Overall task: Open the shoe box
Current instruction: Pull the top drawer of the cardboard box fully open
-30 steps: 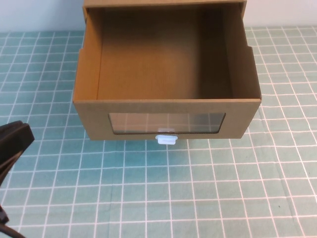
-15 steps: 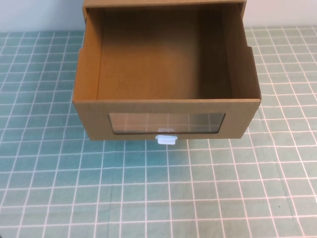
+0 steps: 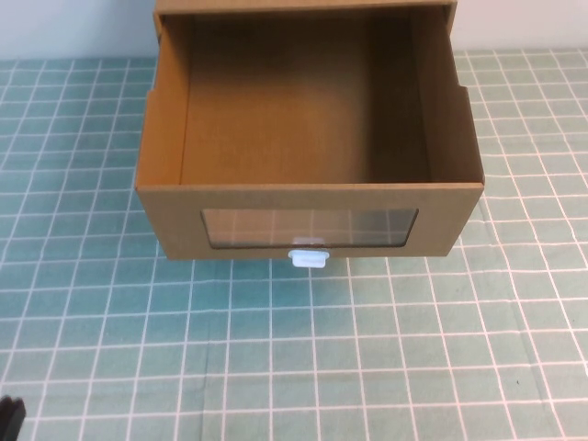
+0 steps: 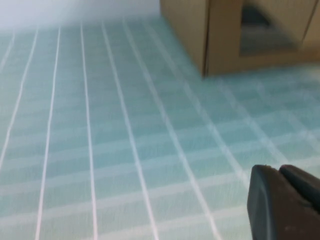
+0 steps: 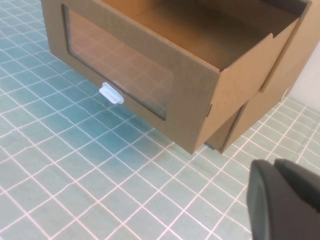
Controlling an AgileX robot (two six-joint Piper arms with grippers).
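Observation:
The brown cardboard shoe box (image 3: 310, 211) stands at the middle back of the table. Its drawer is pulled out toward me and is empty inside. The drawer front has a clear window and a small white pull tab (image 3: 308, 257). In the left wrist view the box (image 4: 225, 35) lies well ahead of my left gripper (image 4: 280, 172), whose fingers are pressed together with nothing between them. My right gripper (image 5: 274, 167) is shut and empty, off the drawer's right corner, with the box (image 5: 150, 60) and tab (image 5: 111, 93) in its view.
A green mat with a white grid (image 3: 367, 349) covers the table. The box's outer sleeve (image 3: 303, 7) sits behind the drawer against a white wall. A black sliver of the left arm (image 3: 9, 418) shows at the mat's near left corner.
The left arm, visible at the lower left a second ago, has drawn back; only a sliver remains at the corner. The box has not moved.

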